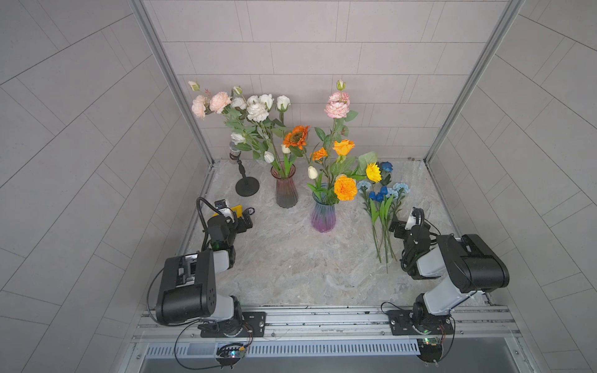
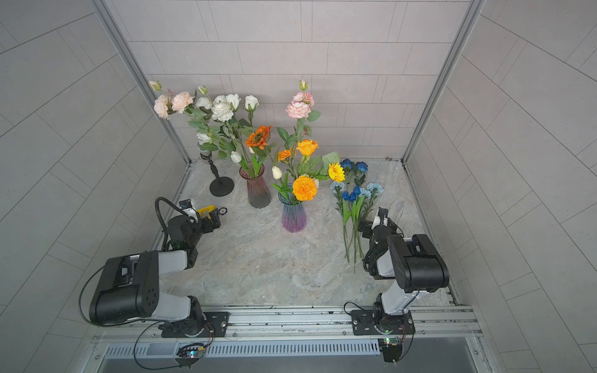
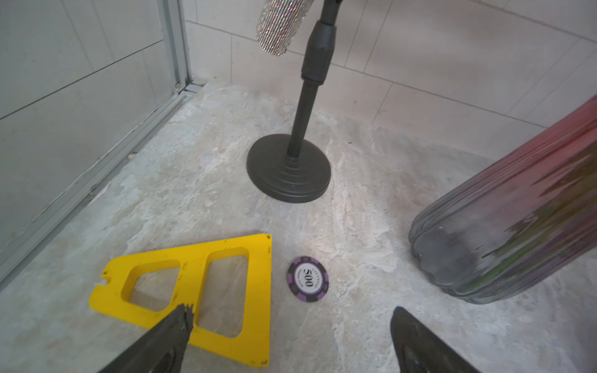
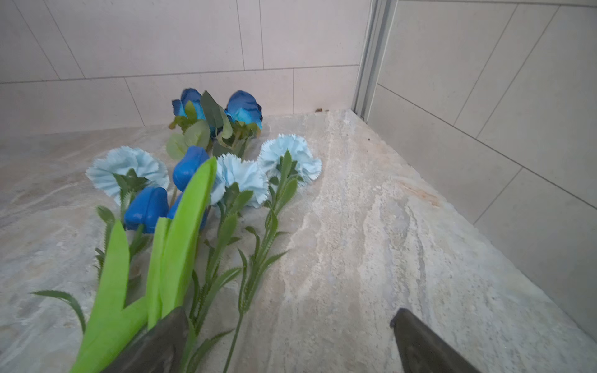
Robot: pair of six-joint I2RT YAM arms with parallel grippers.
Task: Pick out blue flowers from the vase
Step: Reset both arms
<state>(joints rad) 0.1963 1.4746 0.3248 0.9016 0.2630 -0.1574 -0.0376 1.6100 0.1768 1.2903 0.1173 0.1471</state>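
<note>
In both top views I see the blue flowers point(image 1: 382, 197) lying flat on the marble tabletop point(image 1: 290, 264), well to the right of the blue-purple vase point(image 1: 323, 213), which now shows only orange, yellow, white and pink blooms; I judge the picking essentially done. Their stems run toward the rail, blooms toward the back wall. My right gripper point(image 1: 400, 224) sits just beside those stems, jaws spread and empty; it is plainly the nearer arm. My left gripper point(image 2: 214, 217) rests far across the table, also spread wide and empty. In the left wrist view I look past its fingers point(image 3: 171, 332) at a yellow triangular stencil point(image 3: 197, 290), a purple poker chip point(image 3: 307, 279), a microphone stand point(image 3: 289, 171) and the red-grey vase point(image 3: 504, 232). In the right wrist view the bunch point(image 4: 193, 181) lies ahead and to one side of the open jaws, one fingertip point(image 4: 161, 336) overlapping a green leaf; I cannot tell whether it touches.
</note>
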